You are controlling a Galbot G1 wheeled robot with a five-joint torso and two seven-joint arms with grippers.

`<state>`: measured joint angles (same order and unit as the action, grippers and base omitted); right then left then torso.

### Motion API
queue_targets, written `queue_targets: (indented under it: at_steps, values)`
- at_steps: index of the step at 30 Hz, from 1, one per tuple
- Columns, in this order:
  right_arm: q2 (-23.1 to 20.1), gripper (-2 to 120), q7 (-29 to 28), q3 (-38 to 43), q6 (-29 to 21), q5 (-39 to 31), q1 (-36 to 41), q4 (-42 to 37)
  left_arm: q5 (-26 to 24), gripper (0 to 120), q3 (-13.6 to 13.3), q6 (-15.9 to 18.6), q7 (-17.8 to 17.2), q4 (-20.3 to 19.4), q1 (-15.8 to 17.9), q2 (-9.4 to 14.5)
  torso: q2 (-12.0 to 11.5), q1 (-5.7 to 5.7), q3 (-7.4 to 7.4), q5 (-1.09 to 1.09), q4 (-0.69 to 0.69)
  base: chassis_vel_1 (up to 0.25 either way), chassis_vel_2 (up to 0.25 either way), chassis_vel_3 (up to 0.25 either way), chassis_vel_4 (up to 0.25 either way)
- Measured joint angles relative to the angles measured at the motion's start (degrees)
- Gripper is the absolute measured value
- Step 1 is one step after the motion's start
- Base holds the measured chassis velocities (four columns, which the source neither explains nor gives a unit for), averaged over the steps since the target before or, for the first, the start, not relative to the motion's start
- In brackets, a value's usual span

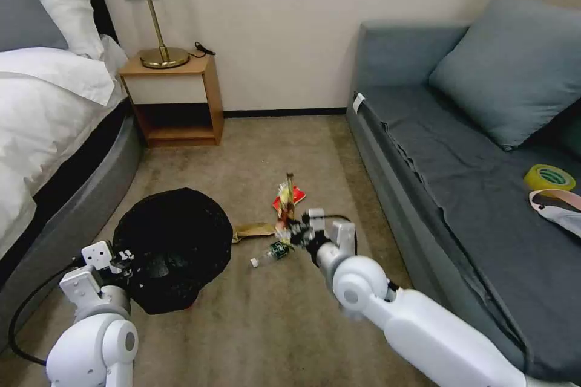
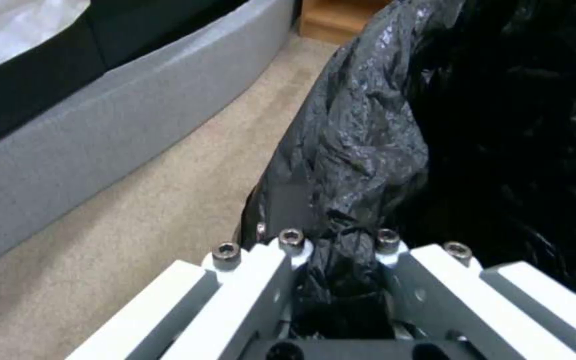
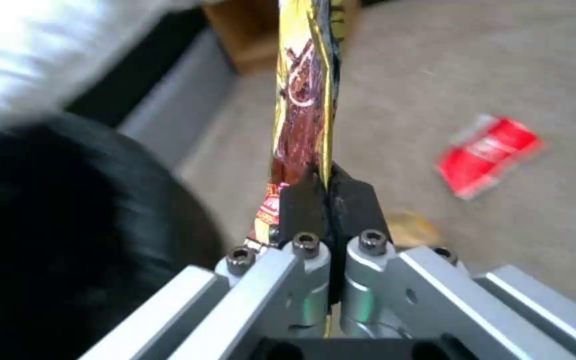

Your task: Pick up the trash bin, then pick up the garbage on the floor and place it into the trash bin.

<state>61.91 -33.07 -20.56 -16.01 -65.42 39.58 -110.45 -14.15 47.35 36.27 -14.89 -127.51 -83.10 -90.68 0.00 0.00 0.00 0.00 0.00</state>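
From the head camera, a small round trash bin lined with crinkly black plastic (image 1: 172, 248) sits tilted over beige carpet between a white-sheeted bed (image 1: 42, 109) and a grey sofa (image 1: 460, 157), its near rim pinched by the left gripper (image 1: 128, 259). Just right of it, the right gripper (image 1: 289, 231) holds a crinkled gold-and-dark wrapper (image 1: 288, 193) upright above a crumpled brown paper bag (image 1: 254, 231), a small clear white-capped bottle (image 1: 271, 253) and a red snack packet (image 1: 295, 198) on the floor.

At the left wrist, the jaws stand narrow, clamped on a fold of the black liner (image 2: 348, 165).

At the right wrist, dark pads (image 3: 305, 207) meet on the wrapper (image 3: 305, 95), the bin's black bulk (image 3: 68, 235) beside it, the red packet (image 3: 488, 155) lying apart on the carpet.
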Motion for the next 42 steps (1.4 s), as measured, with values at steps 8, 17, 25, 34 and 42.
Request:
queue_targets:
  at_steps: [8,17,25,34,42]
  values:
    - [5.16,0,-3.7,-5.52,-0.37,-3.95,-4.65,-3.69,0.61,3,-0.64,-0.06,-0.04,0.19,-0.22,-0.49,0.0,0.0,0.0,0.0,0.01,0.0,0.0,0.0,0.0]
    - [10.09,0,-4.84,-13.99,-0.82,-4.35,-7.9,-1.73,1.18,3,-1.07,-0.08,-0.14,0.17,-0.19,-1.37,0.0,0.0,0.0,-0.01,0.0,0.0,0.0,0.0,0.0]
    - [13.8,0,-6.75,-22.23,-0.43,-1.01,-10.59,4.88,2.22,3,-2.27,-0.15,-0.14,-0.63,-0.41,-1.45,0.0,0.0,0.0,0.0,0.0,0.0,0.0,0.0,0.0]
    - [14.82,1,-6.88,-24.35,-0.68,1.19,-12.29,7.61,2.36,3,-2.56,-0.16,-0.11,-1.55,-0.76,-1.49,0.0,0.0,0.0,0.0,0.0,0.0,0.0,0.0,0.0]
    - [14.96,28,-6.81,-24.7,-0.88,1.96,-12.37,7.72,2.29,3,-2.27,-0.22,-0.08,-1.56,-0.8,-1.48,0.0,0.0,0.0,0.0,0.0,0.0,0.0,0.0,0.0]
